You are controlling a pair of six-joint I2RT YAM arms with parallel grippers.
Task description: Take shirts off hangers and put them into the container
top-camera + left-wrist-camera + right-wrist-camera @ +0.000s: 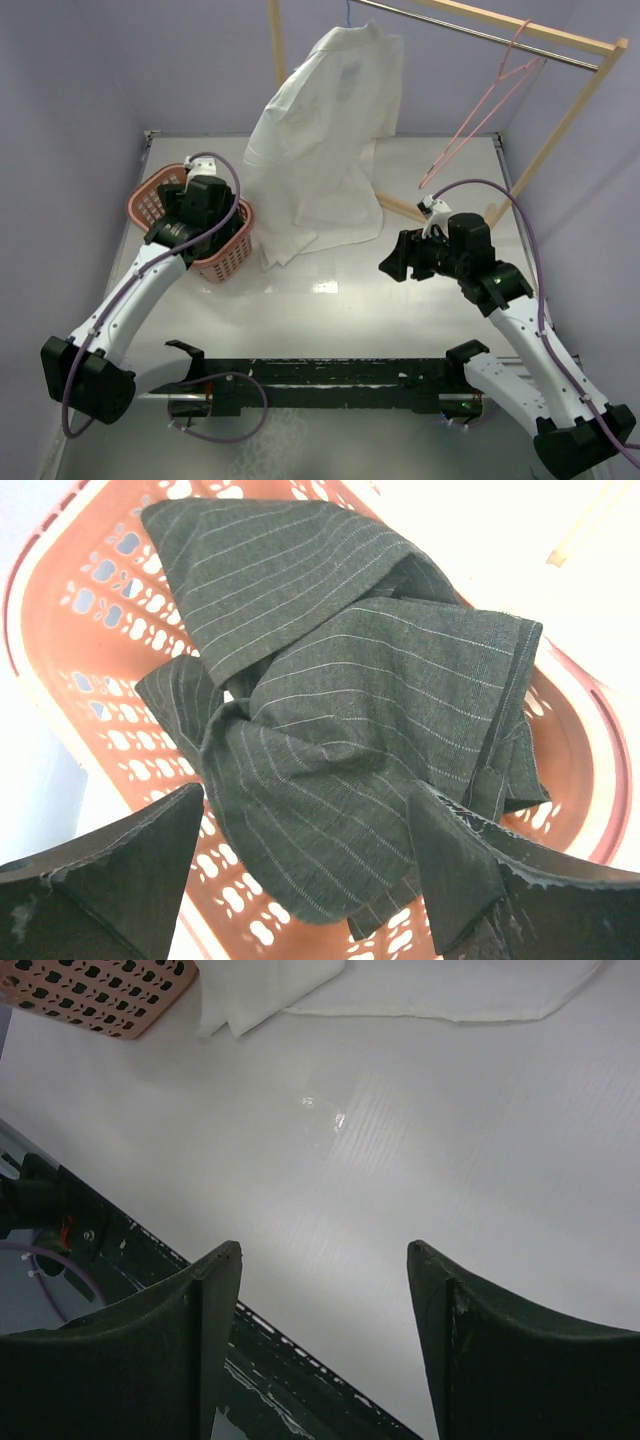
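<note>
The dark pinstriped shirt (340, 700) lies crumpled inside the salmon-pink container (90, 630). My left gripper (308, 792) hovers just above it, open, its fingers spread clear of the cloth. From the top view the left gripper (200, 205) covers the container (150, 200). The white shirt (325, 140) hangs on the blue hanger (348, 15), of which only the hook shows; its hem rests on the table. The pink hanger (480, 115) hangs bare on the rail. My right gripper (395, 262) stands open over bare table (323, 1247), holding nothing.
A wooden rack with a metal rail (470, 30) spans the back right; its base bar (400, 207) lies on the table beside the white shirt. A black frame (330, 375) runs along the near edge. The white shirt's hem (270, 985) and the container's corner (100, 995) show in the right wrist view.
</note>
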